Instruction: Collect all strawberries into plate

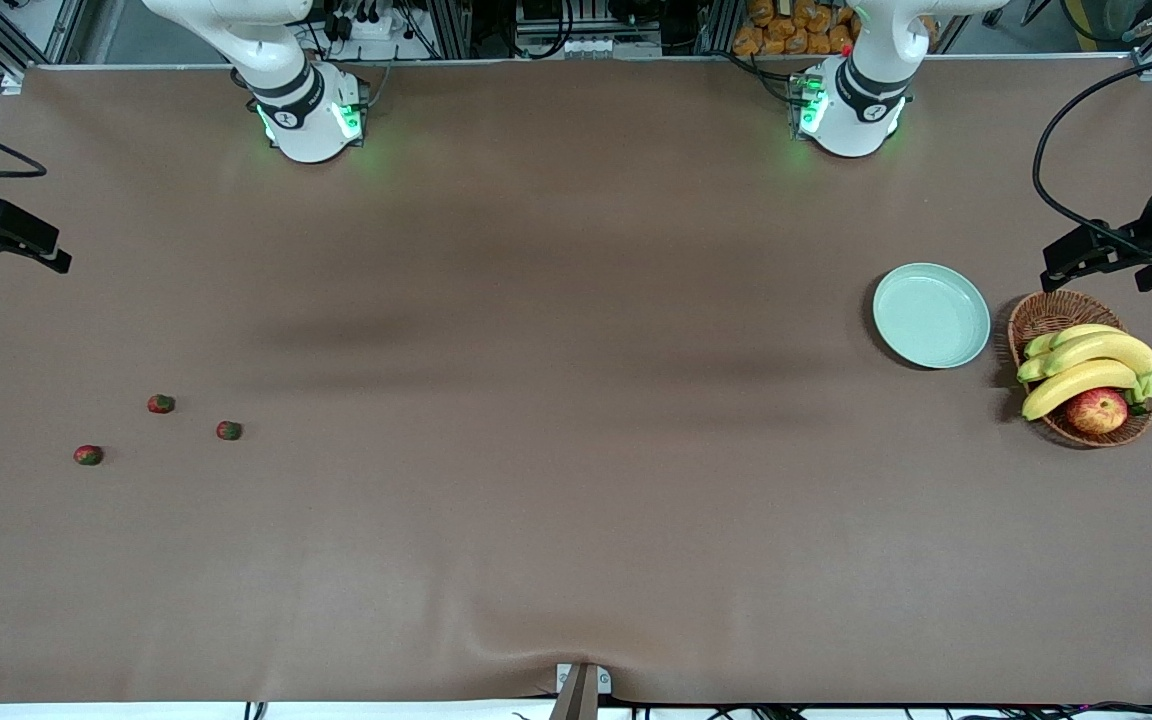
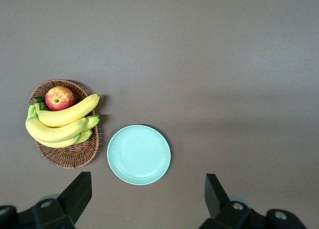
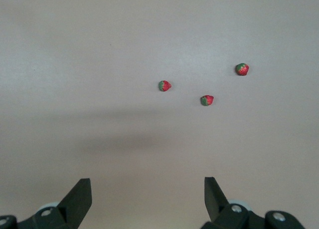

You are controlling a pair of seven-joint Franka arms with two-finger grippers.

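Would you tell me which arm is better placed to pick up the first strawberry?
The right: its open gripper looks down on all three strawberries, while the left gripper waits over the plate.

The table (image 1: 576, 500) is covered with a matt brown cloth, a little wrinkled at its near edge. The plate (image 1: 932, 315) looks like smooth plastic with a soft shine. The basket (image 1: 1046, 318) is rough woven wicker. The bananas (image 1: 1091, 365) have smooth, slightly glossy skin.

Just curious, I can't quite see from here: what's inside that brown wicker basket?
The wicker basket holds a bunch of yellow bananas and a red-yellow apple beside them. The bananas cover much of the basket's floor, so anything beneath them cannot be seen.
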